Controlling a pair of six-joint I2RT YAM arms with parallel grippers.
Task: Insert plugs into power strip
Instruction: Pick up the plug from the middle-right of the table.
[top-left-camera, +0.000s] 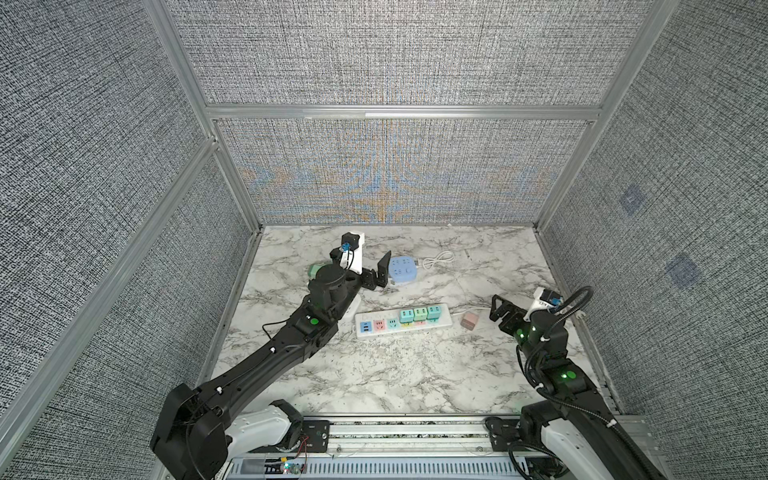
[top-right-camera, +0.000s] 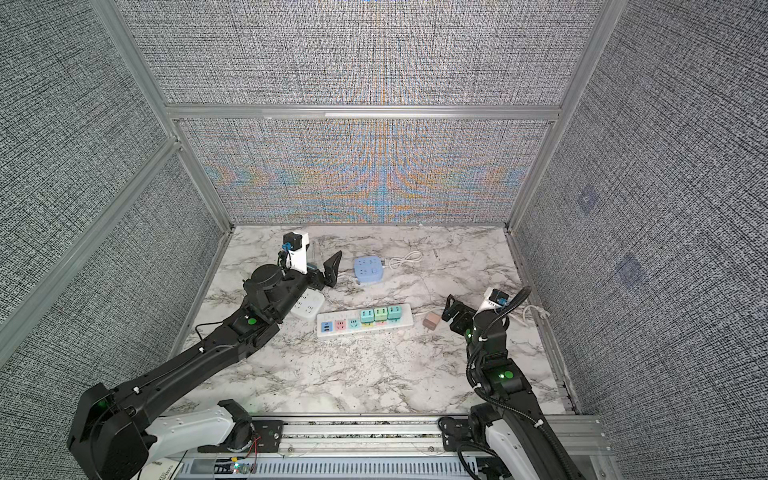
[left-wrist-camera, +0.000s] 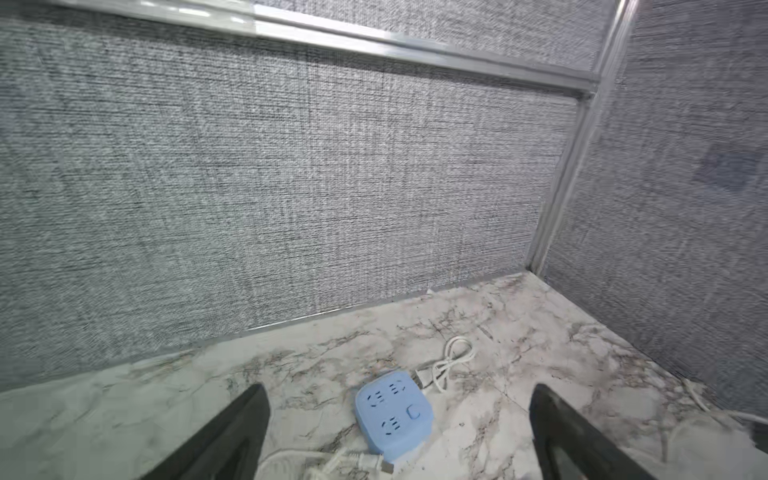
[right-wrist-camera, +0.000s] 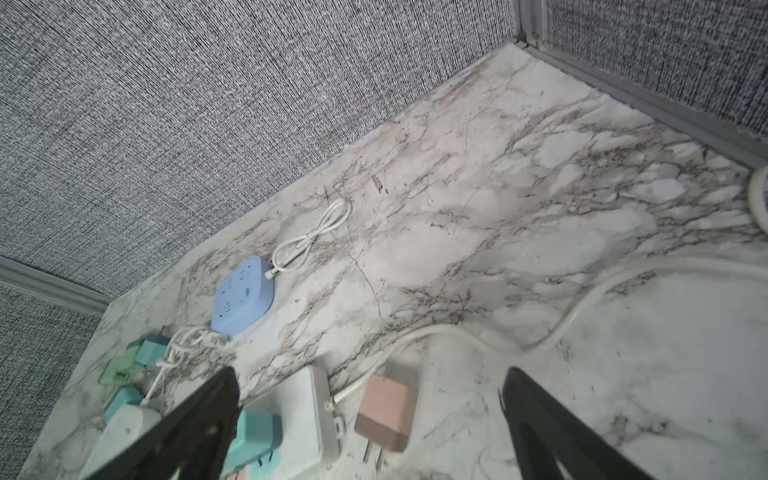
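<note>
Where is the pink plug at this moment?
In both top views the pink plug lies on the table, between the white power strip and the right hand.

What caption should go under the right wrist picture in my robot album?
Open right hand facing a loose pink plug lying beside the white power strip on the marble table.

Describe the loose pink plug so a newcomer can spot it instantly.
Find the long white power strip on the marble table. Just off its cord end lies the pink plug. It is the only pink cube, loose on its side; the teal plugs nearby stand in the strip.
</note>
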